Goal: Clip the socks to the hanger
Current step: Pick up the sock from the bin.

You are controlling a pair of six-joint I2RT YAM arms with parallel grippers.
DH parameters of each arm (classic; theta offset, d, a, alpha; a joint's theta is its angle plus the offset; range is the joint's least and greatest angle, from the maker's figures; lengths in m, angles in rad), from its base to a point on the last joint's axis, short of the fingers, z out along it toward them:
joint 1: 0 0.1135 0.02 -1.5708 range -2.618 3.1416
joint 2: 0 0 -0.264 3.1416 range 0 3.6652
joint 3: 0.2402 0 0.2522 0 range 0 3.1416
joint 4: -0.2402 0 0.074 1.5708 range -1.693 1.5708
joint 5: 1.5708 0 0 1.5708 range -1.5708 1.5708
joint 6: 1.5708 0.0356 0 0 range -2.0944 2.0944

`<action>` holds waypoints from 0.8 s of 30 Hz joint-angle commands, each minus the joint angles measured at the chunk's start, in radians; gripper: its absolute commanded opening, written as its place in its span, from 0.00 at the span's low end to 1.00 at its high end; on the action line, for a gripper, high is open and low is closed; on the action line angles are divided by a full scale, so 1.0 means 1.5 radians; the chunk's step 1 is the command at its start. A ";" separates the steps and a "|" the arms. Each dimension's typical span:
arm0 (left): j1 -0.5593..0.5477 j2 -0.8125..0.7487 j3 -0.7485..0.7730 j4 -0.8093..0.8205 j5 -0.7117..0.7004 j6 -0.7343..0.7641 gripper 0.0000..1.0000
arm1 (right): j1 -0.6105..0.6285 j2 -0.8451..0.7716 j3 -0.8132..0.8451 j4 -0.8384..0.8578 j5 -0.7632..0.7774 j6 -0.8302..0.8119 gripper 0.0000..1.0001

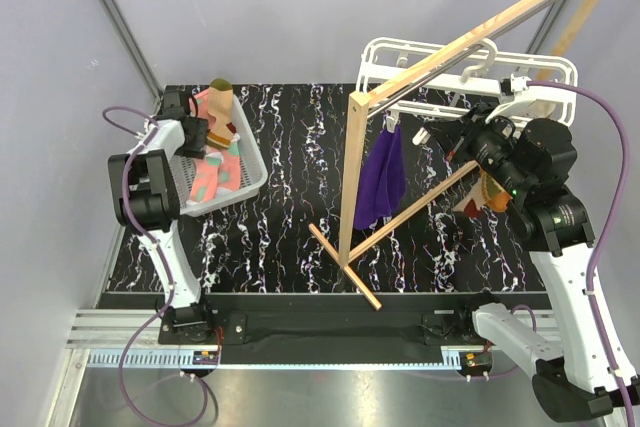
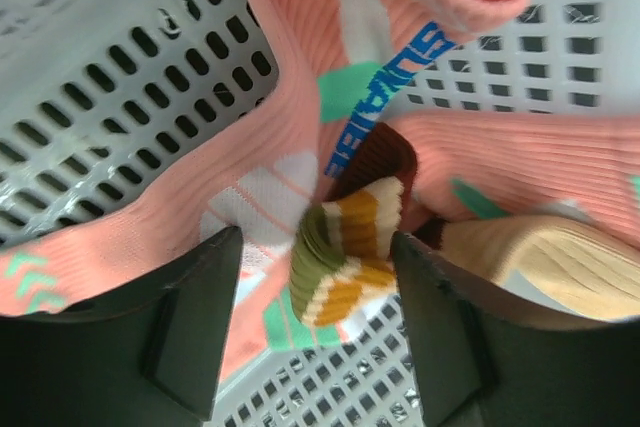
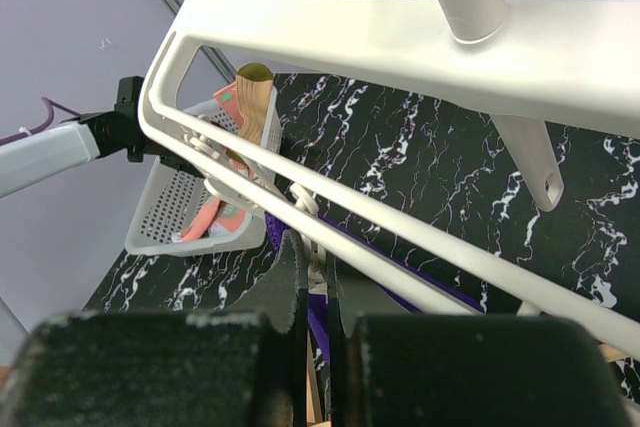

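Nothing's clipped yet — the socks (image 1: pixel 215 172) sit in the basket (image 1: pixel 256 175), and the hanger (image 3: pixel 400 37) shows none. Your left gripper (image 2: pixel 315 287) straddles the striped sock (image 2: pixel 345 247) with its jaws apart; your right gripper (image 3: pixel 312 272) has its jaws together.

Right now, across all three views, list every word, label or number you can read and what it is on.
"SUP..." blue print on a pink sock in the basket; the later letters are too blurred to read.
No other text shows.

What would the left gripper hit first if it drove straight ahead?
Probably the striped sock, bunched between the open left gripper's fingers, lying on pink socks in the basket. Depth is unclear.
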 commanded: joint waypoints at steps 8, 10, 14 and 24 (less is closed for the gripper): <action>-0.008 0.032 0.022 0.084 0.039 0.021 0.42 | 0.012 0.015 -0.008 -0.095 -0.003 -0.013 0.00; -0.008 0.034 0.025 0.091 0.042 0.036 0.22 | 0.012 0.016 -0.008 -0.095 -0.003 -0.013 0.00; -0.010 0.025 0.029 0.089 0.046 0.066 0.00 | 0.013 0.011 -0.010 -0.095 0.000 -0.013 0.00; -0.043 -0.189 -0.090 0.215 -0.015 0.350 0.00 | 0.012 0.006 -0.022 -0.087 -0.003 -0.009 0.00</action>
